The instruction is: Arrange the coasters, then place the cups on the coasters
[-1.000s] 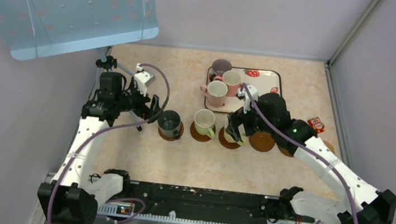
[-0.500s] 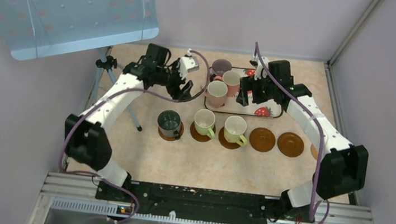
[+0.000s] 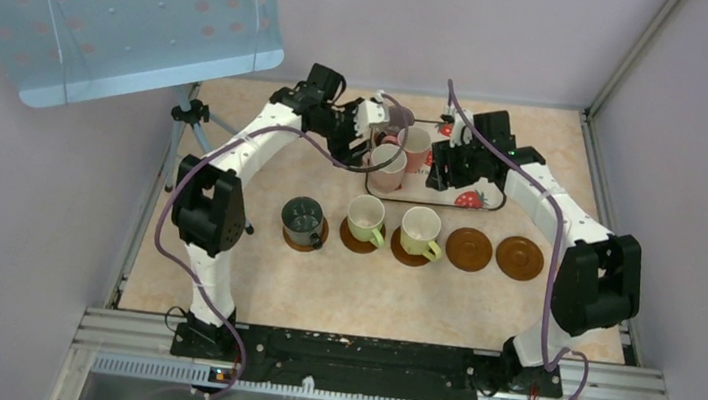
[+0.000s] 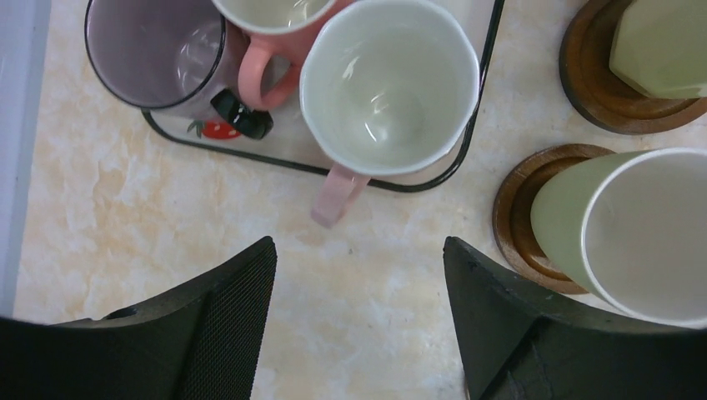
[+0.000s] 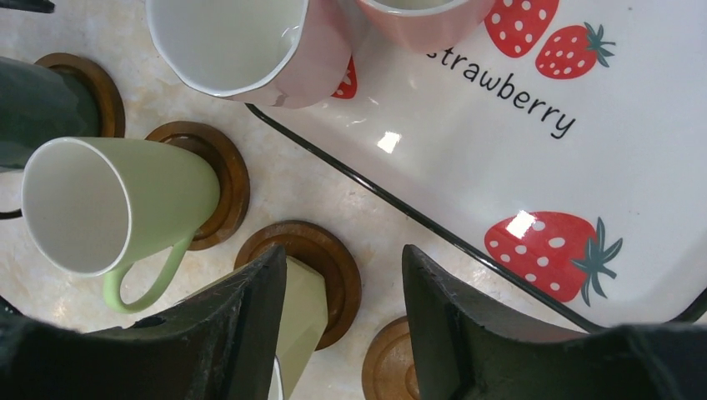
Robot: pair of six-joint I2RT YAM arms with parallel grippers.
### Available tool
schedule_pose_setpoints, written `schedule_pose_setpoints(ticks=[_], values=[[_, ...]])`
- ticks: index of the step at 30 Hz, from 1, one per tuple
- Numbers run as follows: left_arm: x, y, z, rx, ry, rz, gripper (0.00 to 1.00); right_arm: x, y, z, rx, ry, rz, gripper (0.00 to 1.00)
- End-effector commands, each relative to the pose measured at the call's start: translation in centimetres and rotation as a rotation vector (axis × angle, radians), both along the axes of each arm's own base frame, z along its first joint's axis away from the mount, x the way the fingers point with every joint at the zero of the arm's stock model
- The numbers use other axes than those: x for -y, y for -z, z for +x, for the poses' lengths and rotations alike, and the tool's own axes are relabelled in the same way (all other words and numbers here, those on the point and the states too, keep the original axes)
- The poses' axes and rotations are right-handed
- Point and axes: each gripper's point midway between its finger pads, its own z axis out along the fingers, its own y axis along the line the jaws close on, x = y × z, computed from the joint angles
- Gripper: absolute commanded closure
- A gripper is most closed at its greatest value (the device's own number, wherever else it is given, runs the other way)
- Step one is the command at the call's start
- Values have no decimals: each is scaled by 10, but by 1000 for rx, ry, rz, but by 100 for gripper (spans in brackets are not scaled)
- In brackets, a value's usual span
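The left gripper (image 4: 358, 250) and right gripper (image 5: 343, 254), the left open, the right part-open and both empty, hover by the far tray (image 5: 433, 183) to fetch its pink cups (image 4: 388, 83) and mauve cup (image 4: 154, 50) for the bare coasters (image 3: 468, 248) near right.

The top external camera is looking down from above and behind the arm bases, sitting far enough back that it is taking in the whole bench (image 3: 250, 279), with the tray (image 3: 479, 200) lying toward the far side. The left wrist camera is hanging close over the tray's near left corner and pointing almost straight down, with the fingers of the left gripper (image 4: 358, 246) framing the lower edge of its view. The right wrist camera is looking down just as closely over the tray's near edge, with the right gripper (image 5: 343, 254) filling the bottom of its view. All three views are sharing the pink cup (image 4: 389, 83) at that corner and a pale green cup (image 5: 108, 204) on its coaster (image 5: 229, 179).
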Motion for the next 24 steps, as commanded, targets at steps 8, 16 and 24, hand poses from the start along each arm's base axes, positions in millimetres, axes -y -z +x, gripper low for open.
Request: schedule_pose_setpoints(ticks=[8, 16, 24], values=[[38, 21, 12, 68, 89, -10, 15, 4, 5, 14, 2, 20, 43, 51], [58, 42, 9, 85, 45, -8, 24, 21, 12, 16, -19, 50, 33, 51], [72, 46, 7, 91, -27, -57, 38, 32, 19, 16, -33, 72, 21, 52]])
